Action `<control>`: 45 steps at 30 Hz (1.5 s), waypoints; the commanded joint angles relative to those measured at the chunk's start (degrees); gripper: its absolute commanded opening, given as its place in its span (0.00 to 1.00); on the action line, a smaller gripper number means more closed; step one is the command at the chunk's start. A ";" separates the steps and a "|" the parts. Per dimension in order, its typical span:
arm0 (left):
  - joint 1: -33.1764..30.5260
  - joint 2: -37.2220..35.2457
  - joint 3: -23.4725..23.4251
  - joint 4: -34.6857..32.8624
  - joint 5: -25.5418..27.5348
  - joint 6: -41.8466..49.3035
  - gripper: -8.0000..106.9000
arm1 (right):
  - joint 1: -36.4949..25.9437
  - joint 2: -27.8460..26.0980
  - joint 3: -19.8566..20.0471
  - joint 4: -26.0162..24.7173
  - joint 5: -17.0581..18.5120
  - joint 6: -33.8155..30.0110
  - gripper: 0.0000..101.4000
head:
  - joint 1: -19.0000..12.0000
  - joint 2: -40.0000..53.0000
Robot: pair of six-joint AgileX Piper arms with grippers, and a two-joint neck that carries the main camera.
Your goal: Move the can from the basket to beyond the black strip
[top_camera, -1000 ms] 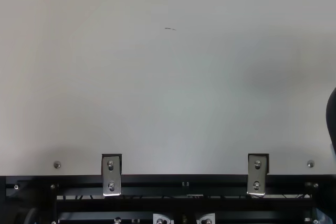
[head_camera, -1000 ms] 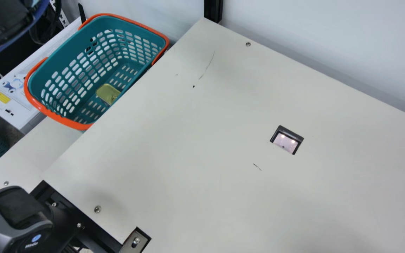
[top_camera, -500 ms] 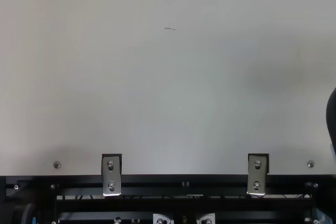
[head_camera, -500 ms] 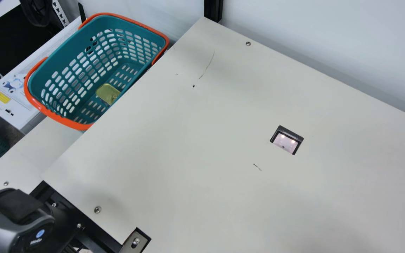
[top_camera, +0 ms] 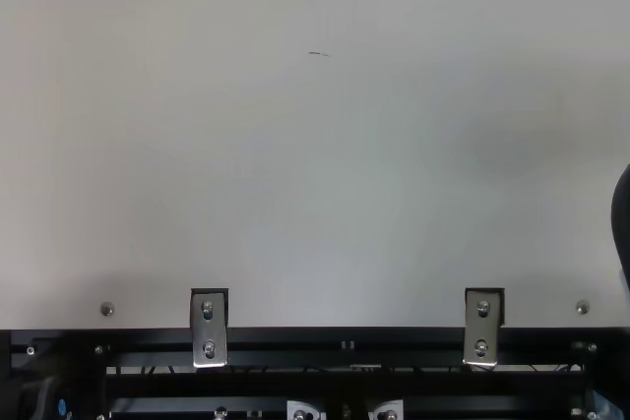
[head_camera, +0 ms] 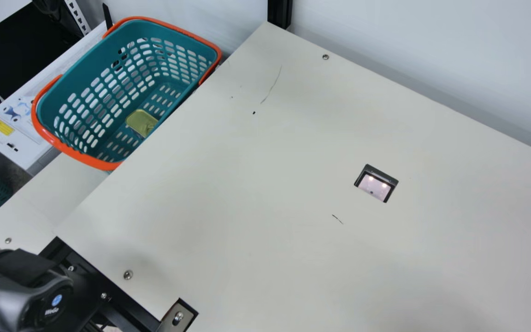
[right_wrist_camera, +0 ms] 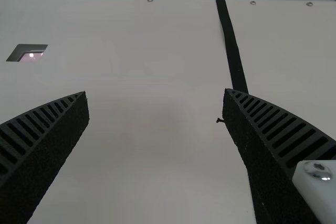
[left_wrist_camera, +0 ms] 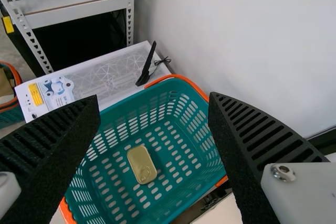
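Main view shows your can (head_camera: pixel 140 121) lying flat on the floor of the basket (head_camera: pixel 85 69), which sits beside the bench (head_camera: pixel 265 184). From the left wrist view, your left hand (left_wrist_camera: pixel 153 97) hangs over the basket, fingers spread. Seen from the right wrist, your right hand (right_wrist_camera: pixel 155 93), also spread, and the black strip (right_wrist_camera: pixel 231 45) are well apart from the basket.

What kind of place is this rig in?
Probably a lab or workshop, going by the metal shelving behind the basket, the bolted black frame rail along the table edge, and the ribbed two-finger tool on the left arm.
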 commanded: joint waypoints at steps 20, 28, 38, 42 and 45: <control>17.80 10.87 7.03 -17.58 -14.11 13.83 0.85 | 0.00 0.00 0.00 0.00 0.00 0.00 1.00 | -1.69 0.69; 22.58 19.56 2.89 -25.67 -15.99 18.29 0.85 | 0.00 0.00 0.00 0.00 0.00 0.00 1.00 | -1.69 0.69; 22.15 28.26 -0.94 -27.49 -14.68 12.78 0.85 | 0.00 0.00 0.00 0.00 0.00 0.00 1.00 | -1.69 0.69; 21.05 31.67 -1.41 -27.07 -15.21 9.43 0.85 | 0.00 0.00 0.00 0.00 0.00 0.00 1.00 | -1.69 0.69; 20.30 34.41 -1.62 -26.38 -16.30 6.97 0.85 | 0.00 0.00 0.00 0.00 0.00 0.00 1.00 | -1.69 0.69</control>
